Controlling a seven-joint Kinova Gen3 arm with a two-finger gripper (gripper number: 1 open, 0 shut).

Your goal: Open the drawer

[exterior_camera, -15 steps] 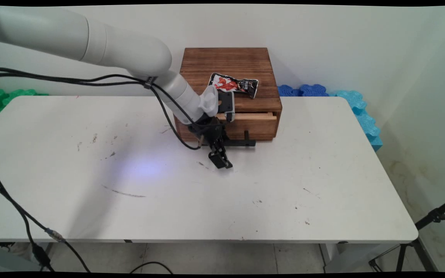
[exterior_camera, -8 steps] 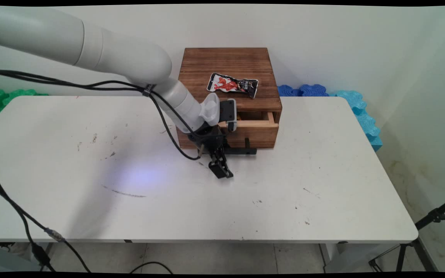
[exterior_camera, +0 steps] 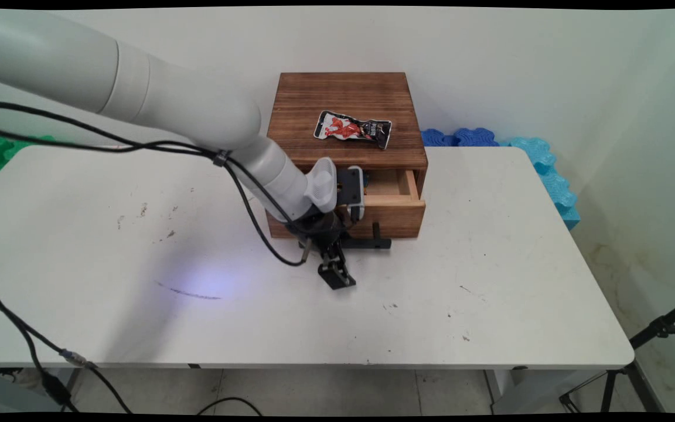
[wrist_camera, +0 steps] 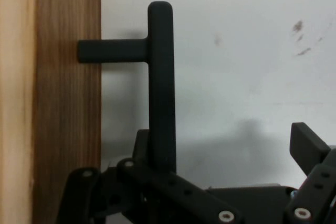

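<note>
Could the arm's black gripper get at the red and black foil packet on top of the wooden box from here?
Probably yes: the red and black foil packet lies uncovered on the brown wooden drawer box, though the black gripper sits low by the black drawer handle.

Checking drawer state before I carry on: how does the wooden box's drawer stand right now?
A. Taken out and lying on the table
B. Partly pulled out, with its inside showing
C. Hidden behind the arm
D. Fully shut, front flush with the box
B. In the main view the drawer stands out from the wooden box, its open inside visible, with the gripper at its black handle.
</note>
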